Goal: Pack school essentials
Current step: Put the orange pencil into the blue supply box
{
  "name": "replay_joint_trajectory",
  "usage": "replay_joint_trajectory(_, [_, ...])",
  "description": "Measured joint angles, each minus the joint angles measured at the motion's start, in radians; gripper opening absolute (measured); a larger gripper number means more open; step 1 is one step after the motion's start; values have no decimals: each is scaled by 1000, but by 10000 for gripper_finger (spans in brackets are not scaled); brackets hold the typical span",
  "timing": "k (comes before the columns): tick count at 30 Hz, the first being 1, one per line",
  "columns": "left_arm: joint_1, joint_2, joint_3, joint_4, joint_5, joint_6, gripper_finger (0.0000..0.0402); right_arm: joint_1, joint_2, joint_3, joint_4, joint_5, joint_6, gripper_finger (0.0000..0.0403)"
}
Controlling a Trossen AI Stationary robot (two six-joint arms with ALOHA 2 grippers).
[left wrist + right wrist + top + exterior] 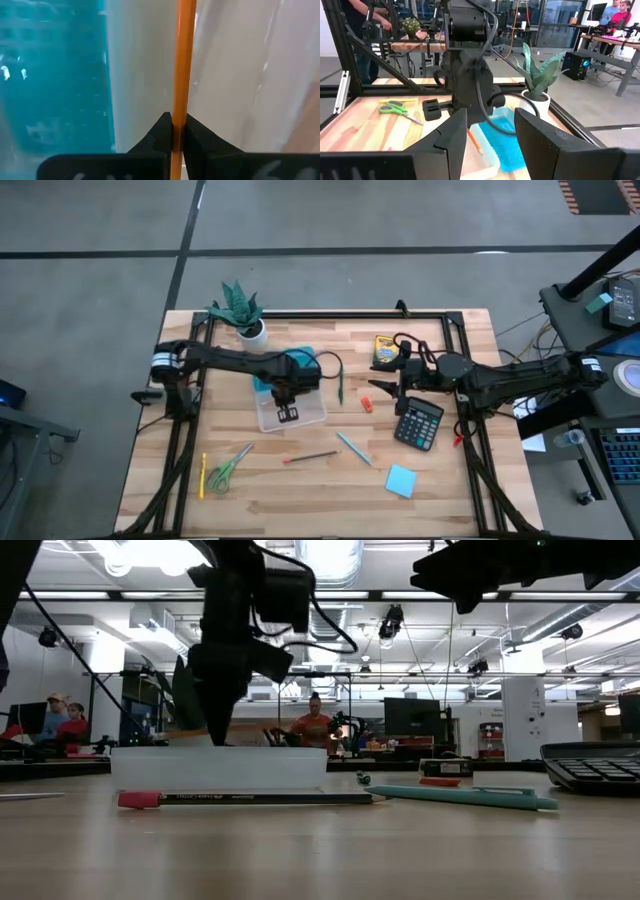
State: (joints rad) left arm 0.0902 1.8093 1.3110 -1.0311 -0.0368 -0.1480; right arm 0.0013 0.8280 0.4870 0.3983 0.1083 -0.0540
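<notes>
One thin, stiff orange pencil (183, 60) sits pinched mid-shaft in my left gripper (177, 131) above the tray (300, 416), light but slippery.

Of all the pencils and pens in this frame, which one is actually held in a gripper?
The orange pencil: the left gripper is shut on it over the clear box. The green, red-tipped, teal and yellow ones lie loose on the table.
</notes>
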Motion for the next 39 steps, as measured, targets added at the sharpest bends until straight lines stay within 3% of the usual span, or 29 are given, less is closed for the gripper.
replay_joint_trajectory(7, [0, 92, 53, -20, -42, 51, 10, 0, 7, 0, -3, 0, -10, 148])
replay_joint_trajectory(16, [0, 97, 56, -25, -69, 95, 66, 0, 8, 0, -5, 0, -12, 148])
replay_joint_trajectory(24, [0, 86, 55, -18, -70, 46, 78, 0, 8, 0, -6, 0, -11, 148])
replay_joint_trajectory(39, [-7, 42, 16, 272, -80, 79, 79, 0, 8, -1, -26, 0, -17, 142])
